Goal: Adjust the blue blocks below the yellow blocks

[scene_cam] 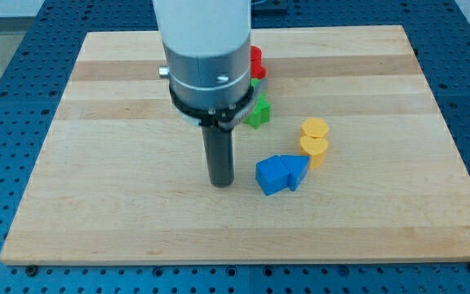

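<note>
On the wooden table point(121, 212), the arm's dark rod stands upright with my tip point(221, 184) resting just to the view's left of the blue blocks, apart from them. No gripper is fitted; the rod holds nothing. A blue cube point(272, 175) and a blue triangular block point(296, 169) sit touching each other, below and to the view's left of two yellow blocks point(314, 139), the lower yellow touching the triangular one. A green block point(259, 112) and a red block point(256, 62) lie partly hidden behind the arm's body.
</note>
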### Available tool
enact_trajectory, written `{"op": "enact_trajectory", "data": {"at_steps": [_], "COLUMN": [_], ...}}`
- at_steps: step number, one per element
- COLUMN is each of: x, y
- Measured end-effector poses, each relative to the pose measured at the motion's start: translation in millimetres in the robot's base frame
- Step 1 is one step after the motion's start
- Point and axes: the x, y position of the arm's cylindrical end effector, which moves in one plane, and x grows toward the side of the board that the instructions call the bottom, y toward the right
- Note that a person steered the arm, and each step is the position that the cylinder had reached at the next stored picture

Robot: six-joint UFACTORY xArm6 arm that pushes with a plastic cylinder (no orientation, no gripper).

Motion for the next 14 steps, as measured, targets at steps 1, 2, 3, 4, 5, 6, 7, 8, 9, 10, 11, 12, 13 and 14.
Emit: {"op": "enact_trajectory", "data": {"at_steps": [1, 2, 3, 4, 5, 6, 7, 8, 9, 10, 11, 12, 13, 14], "x": [-23, -24, -23, -10, 4, 16, 29, 26, 10, 8, 8, 8, 8, 8], "y": [8, 38, 46, 46, 46, 46, 47, 47, 47, 56, 70, 74, 75, 84]}}
